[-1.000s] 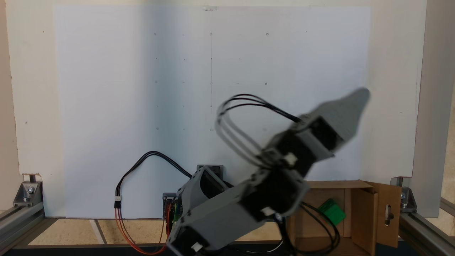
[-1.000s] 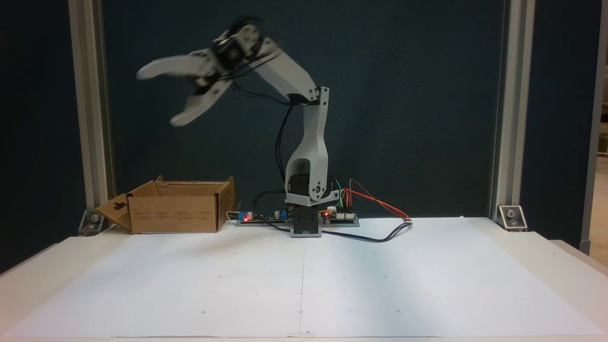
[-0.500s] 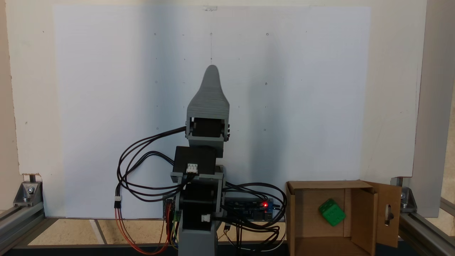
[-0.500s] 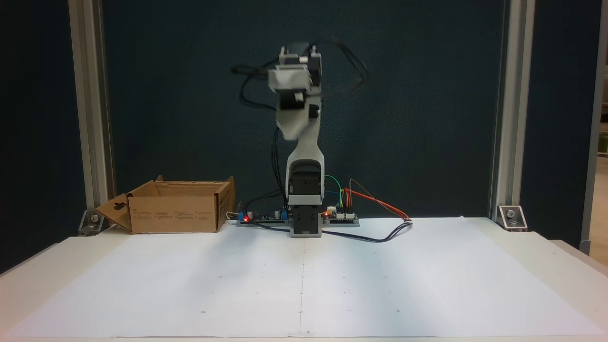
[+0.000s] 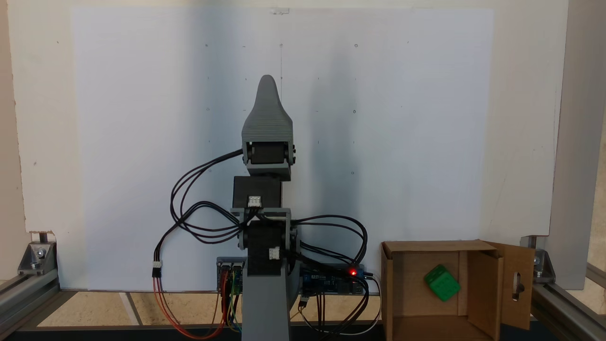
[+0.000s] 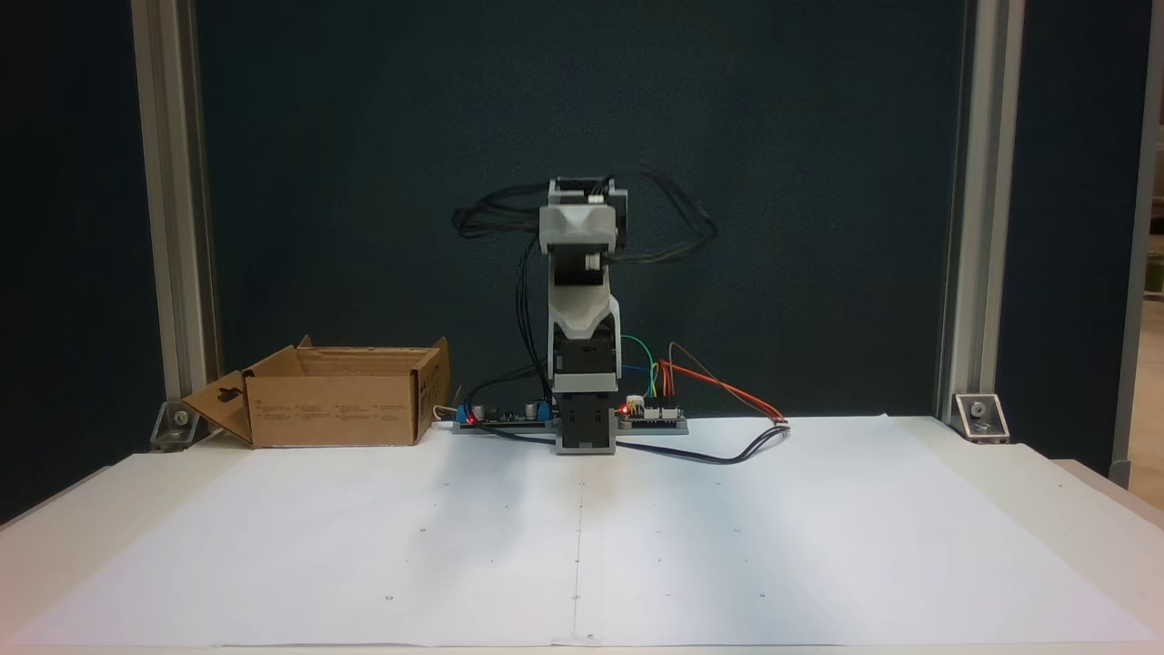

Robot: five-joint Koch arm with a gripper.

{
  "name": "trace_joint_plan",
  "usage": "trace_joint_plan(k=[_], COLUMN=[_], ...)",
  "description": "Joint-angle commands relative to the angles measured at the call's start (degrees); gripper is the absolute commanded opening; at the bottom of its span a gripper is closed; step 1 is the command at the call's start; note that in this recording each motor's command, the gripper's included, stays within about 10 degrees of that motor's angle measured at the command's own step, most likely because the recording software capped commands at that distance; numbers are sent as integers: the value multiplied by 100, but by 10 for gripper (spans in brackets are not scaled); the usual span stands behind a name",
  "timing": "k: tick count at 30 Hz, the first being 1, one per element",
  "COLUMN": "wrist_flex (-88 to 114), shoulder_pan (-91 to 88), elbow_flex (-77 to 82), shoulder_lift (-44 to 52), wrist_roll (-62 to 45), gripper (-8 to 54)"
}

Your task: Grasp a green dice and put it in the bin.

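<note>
There is one green dice (image 5: 441,282), one bin (image 5: 396,293) and one arm with a single gripper (image 5: 267,83).

The dice lies on the floor of the bin, toward the flap with the slot-shaped cutout (image 5: 518,284). The bin is an open brown cardboard box standing on the table (image 6: 55,537) at its far left corner as the front fixed view shows it (image 6: 336,409), just beside the electronics boards (image 6: 498,417) at the arm's base (image 6: 584,428). In the fixed view from above, the same box sits at the lower right corner.

The dice is well apart from the gripper. The arm is folded over its own base near the middle of the table's far edge, and the gripper reaches out above the white paper sheet (image 5: 142,142) toward its middle, away from the box. Seen from above, one jaw covers the other, so only a single grey tip shows; from the front the gripper faces the camera end-on, so whether the jaws are parted or closed cannot be told. Nothing green shows at the tip.

As a cube, the dice has no long axis. Seen from above it is turned diagonally to the box walls, corners toward them, with a pipped face up.
</note>
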Motion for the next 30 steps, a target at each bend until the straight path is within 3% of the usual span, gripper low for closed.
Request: trace_joint_plan(k=[1, 16, 30], wrist_flex=[-912, -4454, -7671], shoulder_pan=[-26, 88, 202], elbow_flex=[35, 2725, 3841], shoulder_lift=[642, 642, 642], wrist_roll=[220, 185, 149], gripper=[451, 431, 433])
